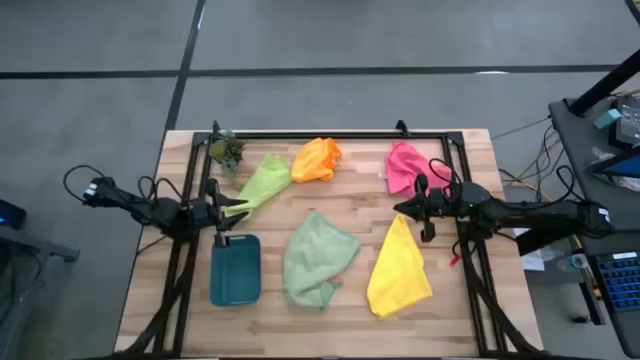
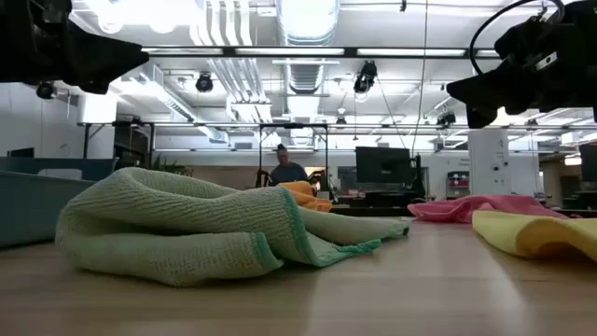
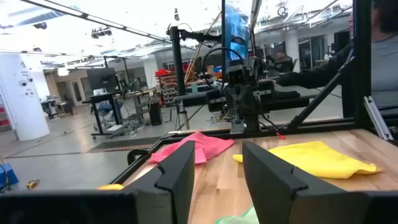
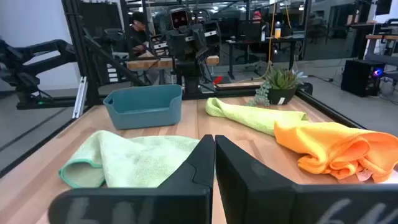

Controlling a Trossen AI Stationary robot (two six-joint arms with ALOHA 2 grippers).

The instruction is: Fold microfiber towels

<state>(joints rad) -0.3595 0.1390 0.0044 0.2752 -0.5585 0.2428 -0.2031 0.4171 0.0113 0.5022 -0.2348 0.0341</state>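
Five microfiber towels lie crumpled on the wooden table: lime green [image 1: 262, 183], orange [image 1: 316, 160] and pink [image 1: 405, 165] along the far side, pale sage green [image 1: 318, 258] and yellow [image 1: 398, 270] nearer the front. My left gripper [image 1: 228, 210] hovers level above the table's left part, beside the lime towel's near tip. It is open, with nothing between its fingers [image 3: 177, 174]. My right gripper [image 1: 405, 208] hovers level above the right part, between the pink and yellow towels, with its fingers [image 4: 205, 163] shut and holding nothing. In the low view both grippers hang well clear of the tabletop.
A teal tray [image 1: 235, 268] stands at the front left, just below my left gripper. A small potted plant [image 1: 228, 152] stands at the far left corner. A black frame [image 1: 330, 134] runs along the far edge and both sides. Bare wood shows between the towels.
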